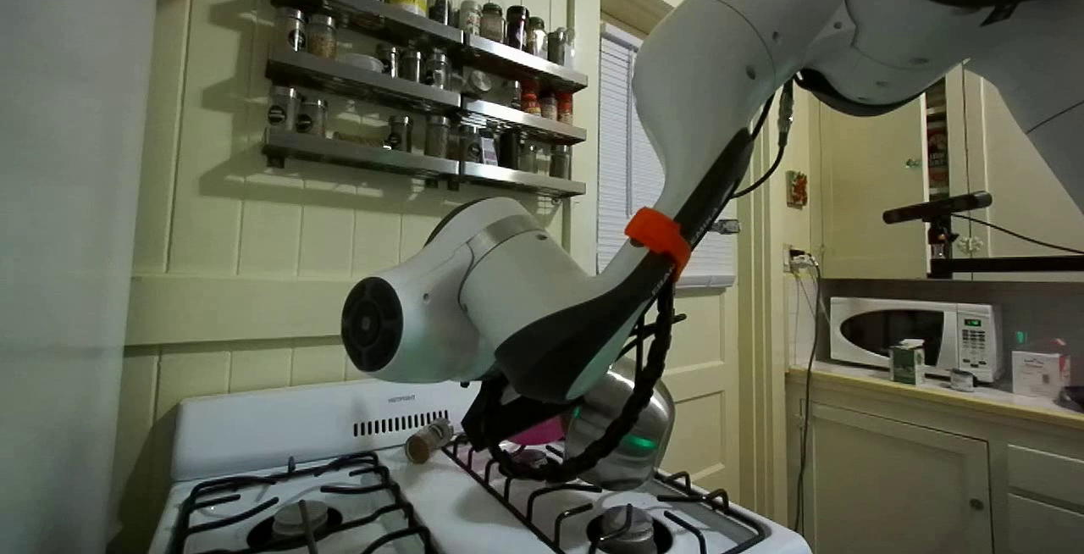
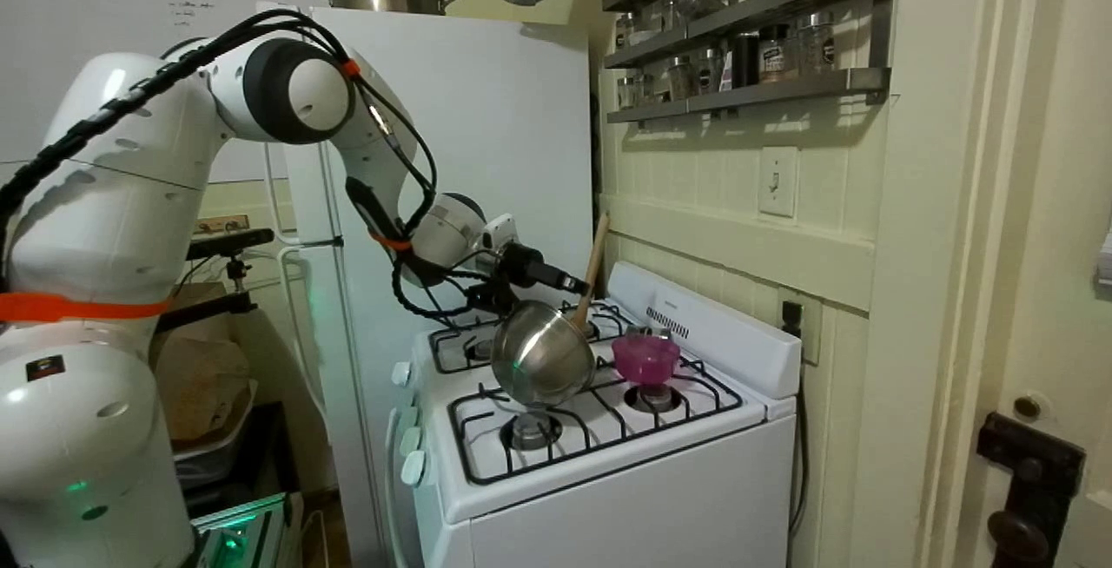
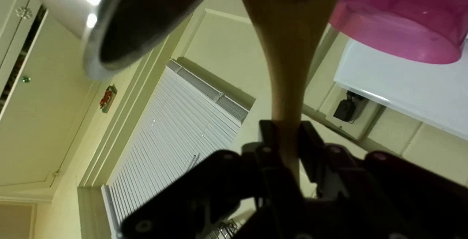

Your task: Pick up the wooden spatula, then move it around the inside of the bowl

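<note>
Spatula gripped, head cropped — bowl dark inside

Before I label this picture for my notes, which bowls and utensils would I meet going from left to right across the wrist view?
Shiny metal bowl, wooden spatula, translucent pink bowl.

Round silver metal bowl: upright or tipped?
Tipped: in an exterior view the round silver metal bowl leans over, opening turned from the camera.
</note>
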